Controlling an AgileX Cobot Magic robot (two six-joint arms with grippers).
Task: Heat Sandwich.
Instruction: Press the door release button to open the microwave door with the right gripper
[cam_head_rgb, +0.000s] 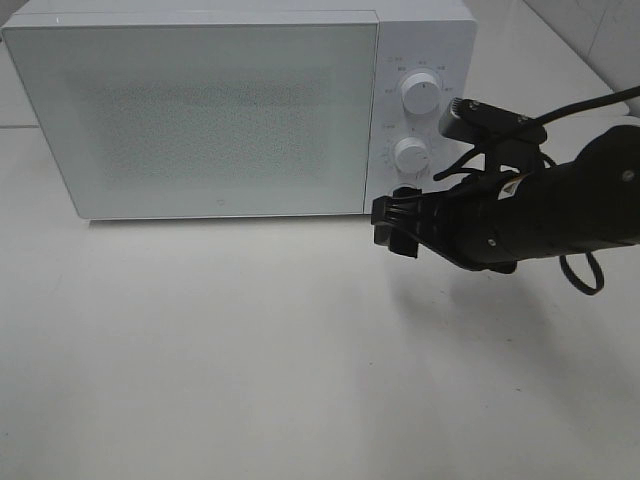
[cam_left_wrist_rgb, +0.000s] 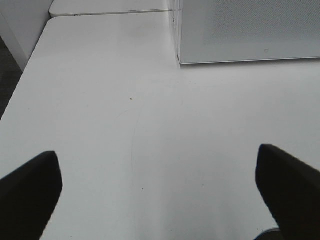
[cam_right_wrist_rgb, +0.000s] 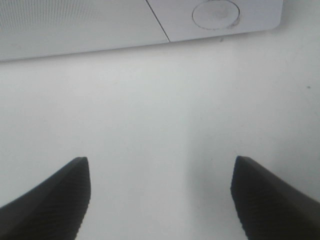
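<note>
No sandwich shows in any view. A white microwave (cam_head_rgb: 200, 110) stands at the back of the white table (cam_head_rgb: 250, 350) with its door shut; its door corner (cam_left_wrist_rgb: 240, 35) shows in the left wrist view and its round door button (cam_right_wrist_rgb: 216, 13) in the right wrist view. My right gripper (cam_head_rgb: 392, 224) hangs open and empty above the table, just in front of the microwave's lower right corner, below the two knobs (cam_head_rgb: 412, 152). In its own view the right gripper (cam_right_wrist_rgb: 160, 165) has nothing between the fingers (cam_right_wrist_rgb: 55, 200). My left gripper (cam_left_wrist_rgb: 159, 165) is open over bare table, left of the microwave.
The table's left edge (cam_left_wrist_rgb: 30, 75) drops to a dark floor in the left wrist view. A second white surface (cam_left_wrist_rgb: 110, 6) adjoins the table behind the microwave's left side. A black cable (cam_head_rgb: 585, 100) trails from the right arm.
</note>
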